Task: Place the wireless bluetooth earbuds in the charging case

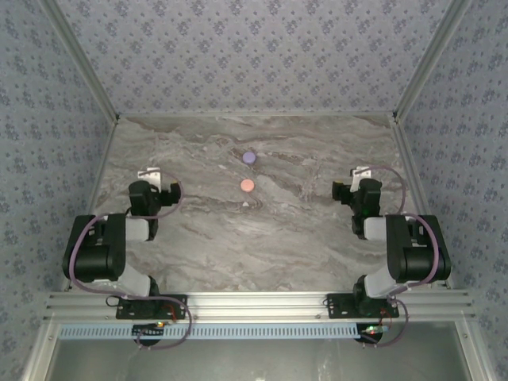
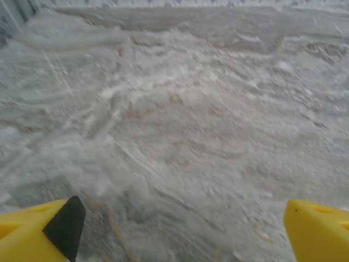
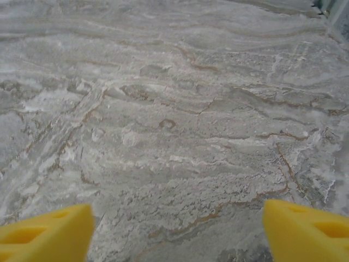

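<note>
On the marbled grey tabletop [image 1: 302,230], near the middle of the top view, we are seeing a purple disc [image 1: 249,158] lying just above a pink disc [image 1: 247,185], the two near each other but not touching. Just below the pink disc a tiny pale speck is lying. It is too small for us to make out, but we are taking it for one of the wireless bluetooth earbuds [image 1: 245,204]. We cannot tell where the second one is, nor which of these things is the charging case.

Both arms are sitting folded at the lower left and lower right of that view, well apart from the discs. In the left wrist view the left gripper [image 2: 182,218] is hanging over bare marble, its yellow jaws standing wide apart at the bottom corners of the frame with nothing between them. In the right wrist view the right gripper [image 3: 177,218] is doing the same: its jaws are released, spread to the lower left and lower right, and only veined stone is showing between them.
</note>
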Robot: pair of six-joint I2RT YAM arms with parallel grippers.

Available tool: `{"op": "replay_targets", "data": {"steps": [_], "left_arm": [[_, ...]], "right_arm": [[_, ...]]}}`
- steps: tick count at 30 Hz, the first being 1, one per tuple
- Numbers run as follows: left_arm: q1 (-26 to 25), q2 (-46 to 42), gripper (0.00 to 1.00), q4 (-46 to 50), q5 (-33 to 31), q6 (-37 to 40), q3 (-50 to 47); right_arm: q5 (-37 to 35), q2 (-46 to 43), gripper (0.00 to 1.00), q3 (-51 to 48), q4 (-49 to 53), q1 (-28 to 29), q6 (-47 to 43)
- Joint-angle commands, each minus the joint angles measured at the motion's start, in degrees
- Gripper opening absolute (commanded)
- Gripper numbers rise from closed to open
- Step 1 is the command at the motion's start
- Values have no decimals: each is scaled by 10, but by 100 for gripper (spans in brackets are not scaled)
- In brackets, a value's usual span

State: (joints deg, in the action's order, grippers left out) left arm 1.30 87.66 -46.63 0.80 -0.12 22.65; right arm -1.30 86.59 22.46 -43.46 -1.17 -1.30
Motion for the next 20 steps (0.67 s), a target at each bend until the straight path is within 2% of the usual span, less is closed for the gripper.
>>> {"op": "replay_targets", "data": {"steps": [1, 20], "left_arm": [[3, 1, 99, 4, -10, -13, 11], [3, 1, 99, 4, -10, -13, 12]], "right_arm": [[-6, 5, 100, -2, -23, -5, -3], [2, 3, 100, -4, -25, -8, -1]]}}
